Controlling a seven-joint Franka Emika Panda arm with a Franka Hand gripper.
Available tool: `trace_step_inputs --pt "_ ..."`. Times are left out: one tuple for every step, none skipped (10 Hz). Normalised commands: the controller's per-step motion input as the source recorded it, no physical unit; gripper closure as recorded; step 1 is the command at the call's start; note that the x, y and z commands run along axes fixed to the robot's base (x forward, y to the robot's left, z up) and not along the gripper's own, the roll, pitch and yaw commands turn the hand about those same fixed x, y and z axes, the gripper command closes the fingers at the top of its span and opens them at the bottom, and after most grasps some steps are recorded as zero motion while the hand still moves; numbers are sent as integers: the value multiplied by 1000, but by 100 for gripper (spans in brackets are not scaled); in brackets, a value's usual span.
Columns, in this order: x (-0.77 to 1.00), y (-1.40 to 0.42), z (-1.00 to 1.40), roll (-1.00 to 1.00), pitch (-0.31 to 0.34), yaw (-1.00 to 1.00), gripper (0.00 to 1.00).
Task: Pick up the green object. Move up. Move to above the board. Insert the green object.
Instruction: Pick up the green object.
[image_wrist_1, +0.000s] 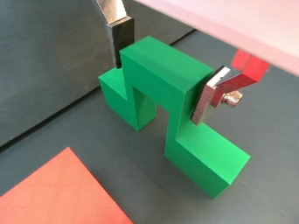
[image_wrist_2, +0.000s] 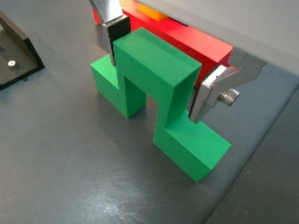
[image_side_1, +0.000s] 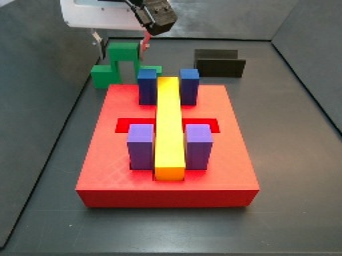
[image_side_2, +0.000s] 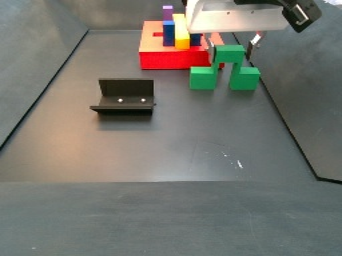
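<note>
The green object (image_wrist_1: 176, 105) (image_wrist_2: 158, 96) is a bright green arch that stands on the dark floor just off the far end of the board (image_side_1: 120, 165) (image_side_2: 160, 57). My gripper (image_wrist_1: 163, 80) (image_wrist_2: 158, 77) comes down over it and straddles its tall centre block. In both wrist views the silver fingers (image_wrist_1: 118, 39) (image_wrist_2: 208, 92) lie beside the block's two sides, not shut on it. Both side views show the gripper (image_side_1: 120, 45) (image_side_2: 230, 42) low over the green object (image_side_1: 120, 65) (image_side_2: 225, 68), whose lower arms rest on the floor.
The red board carries a long yellow bar (image_side_1: 168, 125), blue blocks (image_side_1: 147, 85) and purple blocks (image_side_1: 140, 150). The black fixture (image_side_2: 123, 97) (image_side_1: 221, 62) stands on the floor apart from the board. The enclosure's walls rise around the floor.
</note>
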Motion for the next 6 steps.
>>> trace_step_inputs --pt "0 0 -189 51 -26 0 0" --pt "0 0 -123 39 -11 0 0" --pt "0 0 0 0 0 0 0" --pt "0 0 0 0 0 0 100" --pt "0 0 0 0 0 0 100" --pt "0 0 0 0 0 0 100"
